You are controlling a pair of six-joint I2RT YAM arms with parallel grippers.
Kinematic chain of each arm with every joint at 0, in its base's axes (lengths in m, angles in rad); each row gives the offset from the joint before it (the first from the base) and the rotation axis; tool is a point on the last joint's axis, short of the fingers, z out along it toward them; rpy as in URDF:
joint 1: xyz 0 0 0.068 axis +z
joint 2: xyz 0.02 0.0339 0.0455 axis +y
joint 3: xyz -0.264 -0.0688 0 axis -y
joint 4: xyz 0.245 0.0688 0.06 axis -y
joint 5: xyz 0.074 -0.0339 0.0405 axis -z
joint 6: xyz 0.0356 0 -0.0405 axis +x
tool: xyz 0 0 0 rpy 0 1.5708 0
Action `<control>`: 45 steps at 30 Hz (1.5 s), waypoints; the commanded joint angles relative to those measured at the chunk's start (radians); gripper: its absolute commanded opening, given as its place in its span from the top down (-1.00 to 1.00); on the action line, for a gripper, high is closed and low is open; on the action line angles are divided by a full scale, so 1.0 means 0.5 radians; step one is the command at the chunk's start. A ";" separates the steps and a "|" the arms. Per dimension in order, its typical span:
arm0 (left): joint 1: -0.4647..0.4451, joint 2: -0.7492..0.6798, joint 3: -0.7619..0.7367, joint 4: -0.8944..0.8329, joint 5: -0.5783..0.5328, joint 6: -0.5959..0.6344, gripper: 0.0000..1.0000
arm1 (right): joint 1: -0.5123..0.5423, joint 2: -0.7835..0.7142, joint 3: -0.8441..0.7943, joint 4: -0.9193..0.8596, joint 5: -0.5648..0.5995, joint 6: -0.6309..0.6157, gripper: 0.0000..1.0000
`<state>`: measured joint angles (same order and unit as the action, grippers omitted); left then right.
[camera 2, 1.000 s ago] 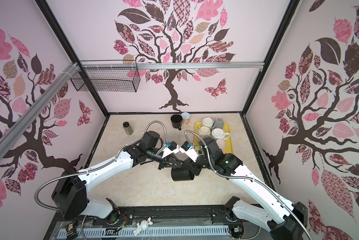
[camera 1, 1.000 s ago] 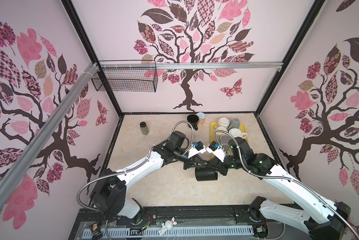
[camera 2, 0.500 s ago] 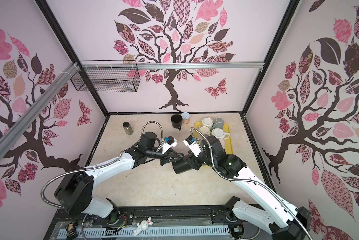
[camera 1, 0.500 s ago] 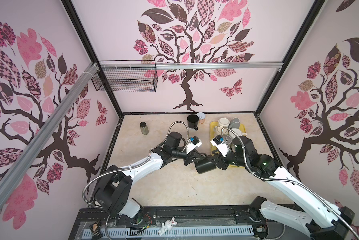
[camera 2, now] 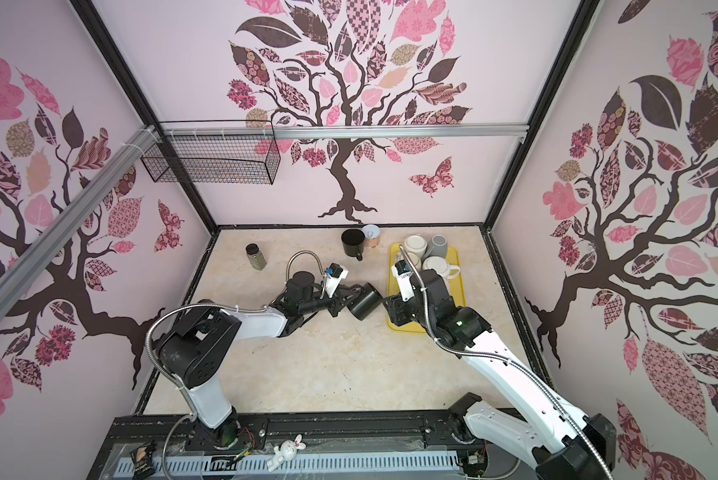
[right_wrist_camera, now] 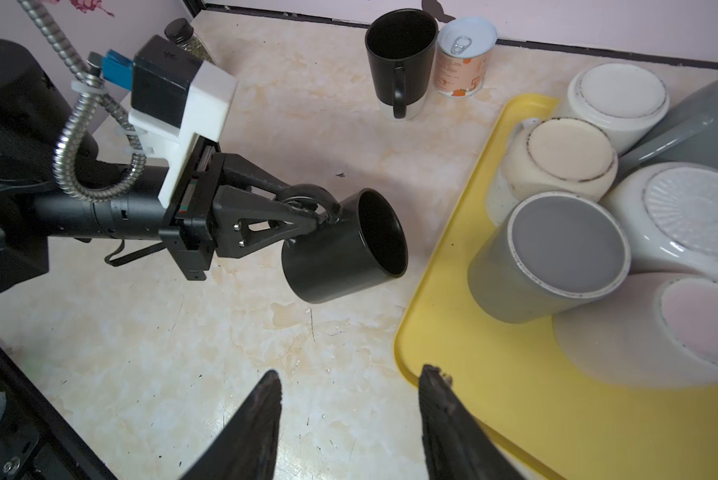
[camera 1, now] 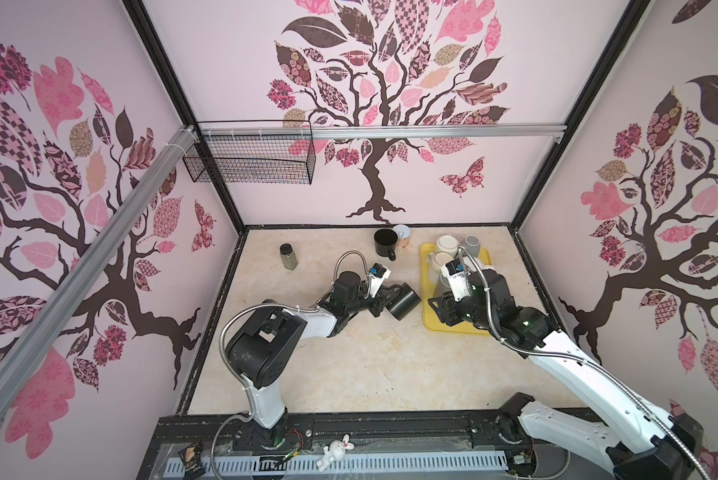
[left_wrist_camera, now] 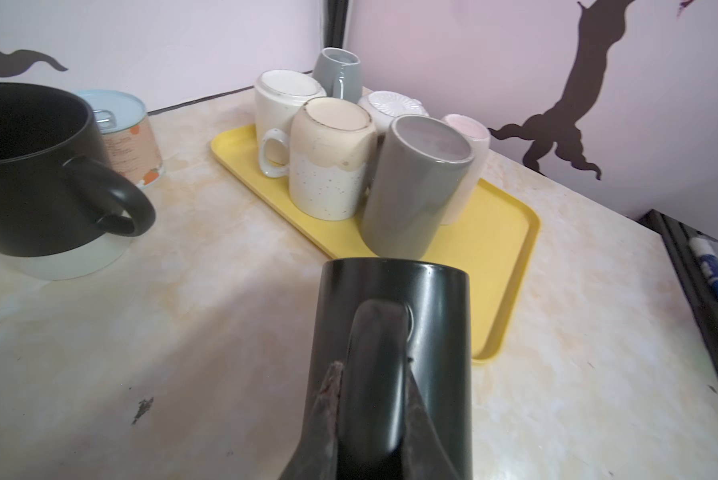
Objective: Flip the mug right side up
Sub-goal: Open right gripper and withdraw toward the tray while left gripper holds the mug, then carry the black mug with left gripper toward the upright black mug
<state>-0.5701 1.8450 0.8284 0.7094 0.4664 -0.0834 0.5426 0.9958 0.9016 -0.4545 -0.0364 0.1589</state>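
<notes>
Black ceramic describes the task's thing: the black mug [right_wrist_camera: 340, 249] lies tipped on its side at the middle of the table [camera 1: 349, 365], just left of the yellow tray [right_wrist_camera: 515, 415], with its open mouth turned toward the tray. The left tool [right_wrist_camera: 320, 214] is clenched on the mug's handle [right_wrist_camera: 307, 197], one finger on each side of the loop, as the left wrist view also shows [left_wrist_camera: 374, 374]. I cannot tell whether the mug's lower wall touches the table. In both top views the mug [camera 1: 405, 301] [camera 2: 365, 302] sits between the two arms.

The right tool [right_wrist_camera: 351, 372] is released, its jaws spread wide with nothing between them. It hangs over the tray's near left edge, apart from the mug.

On the far part of the tray, several mugs stand upside down and crowded together, a grey mug [right_wrist_camera: 556, 257] nearest the black one. At the far edge of the table a two-tone mug [camera 1: 385, 243] stands upright, with a can [camera 1: 402, 236] just beside it on the right. A small jar [camera 1: 287, 256] stands well apart, far left.
</notes>
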 commanded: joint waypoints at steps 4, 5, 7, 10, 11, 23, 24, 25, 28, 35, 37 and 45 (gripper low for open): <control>0.066 0.226 0.204 0.612 -0.140 -0.123 1.00 | -0.075 0.032 -0.044 0.092 0.023 0.067 -0.11; 0.068 0.250 0.229 0.617 -0.149 -0.104 1.00 | -0.092 0.044 -0.047 0.104 0.005 0.070 -0.11; 0.073 0.293 0.262 0.626 -0.160 -0.080 1.00 | -0.130 0.068 -0.055 0.131 -0.029 0.081 -0.11; 0.093 0.343 0.270 0.649 -0.158 -0.071 1.00 | -0.162 0.103 -0.064 0.181 -0.067 0.087 -0.11; 0.092 0.356 0.265 0.653 -0.159 -0.075 1.00 | -0.165 0.112 -0.066 0.195 -0.074 0.087 -0.11; 0.095 0.239 0.181 0.282 -0.100 -0.021 1.00 | -0.174 0.145 -0.137 0.316 -0.197 0.145 -0.12; 0.089 0.221 0.186 0.204 -0.136 -0.038 1.00 | -0.174 0.140 -0.143 0.321 -0.199 0.150 -0.12; 0.089 0.210 0.205 0.107 -0.166 -0.077 1.00 | -0.176 0.135 -0.148 0.323 -0.203 0.154 -0.12; 0.091 0.191 0.249 -0.127 -0.160 -0.126 1.00 | -0.175 0.121 -0.157 0.320 -0.227 0.168 -0.13; 0.059 0.105 -0.062 0.151 -0.252 -0.194 1.00 | -0.174 0.131 -0.271 0.414 -0.374 0.351 -0.13; 0.027 0.087 -0.182 0.275 -0.314 -0.169 1.00 | -0.174 0.140 -0.327 0.482 -0.443 0.429 -0.13; -0.102 0.159 -0.515 0.782 -0.505 -0.120 0.79 | -0.174 0.174 -0.480 0.665 -0.596 0.586 -0.09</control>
<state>-0.5995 1.8786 0.6403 1.0599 0.2550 -0.1570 0.4614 1.0729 0.6685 -0.1883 -0.2890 0.4107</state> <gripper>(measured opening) 0.151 0.549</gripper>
